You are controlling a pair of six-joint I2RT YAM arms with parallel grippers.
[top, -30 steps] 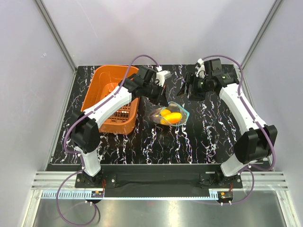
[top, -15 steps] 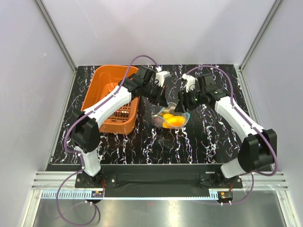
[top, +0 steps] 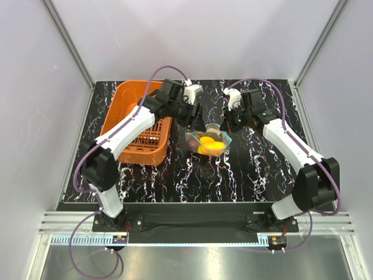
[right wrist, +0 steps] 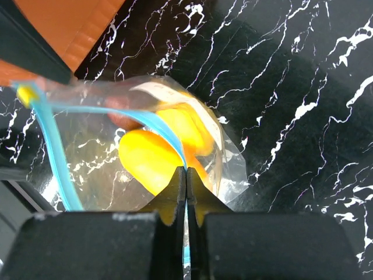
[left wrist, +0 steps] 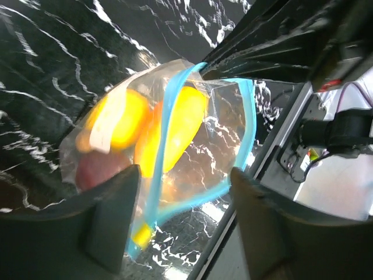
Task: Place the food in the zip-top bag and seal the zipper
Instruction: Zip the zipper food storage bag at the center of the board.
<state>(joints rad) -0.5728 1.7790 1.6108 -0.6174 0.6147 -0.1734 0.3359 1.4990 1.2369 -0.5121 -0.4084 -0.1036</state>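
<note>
The clear zip-top bag (top: 208, 142) lies on the black marbled table between my two grippers. Inside it are the food pieces: yellow-orange ones (top: 212, 144) (left wrist: 178, 125) (right wrist: 148, 160) and a dark reddish one (left wrist: 96, 169) at the bag's left end. My right gripper (top: 225, 126) (right wrist: 186, 170) is shut on the light-blue zipper (right wrist: 169, 137) at the bag's right end. The zipper (left wrist: 166, 122) runs across the bag, and its mouth bows open. My left gripper (top: 194, 120) (left wrist: 185, 175) stands open over the bag's left end. Its fingers (left wrist: 113, 213) straddle the mouth edge, holding nothing.
The orange slotted basket (top: 135, 116) stands at the back left, right beside my left arm, and its rim (right wrist: 76, 23) shows in the right wrist view. Grey walls and metal posts close in the table at the back and sides.
My right gripper came down to the bag and shut on the zipper. My left gripper, shut before, opened and let go of the bag.
</note>
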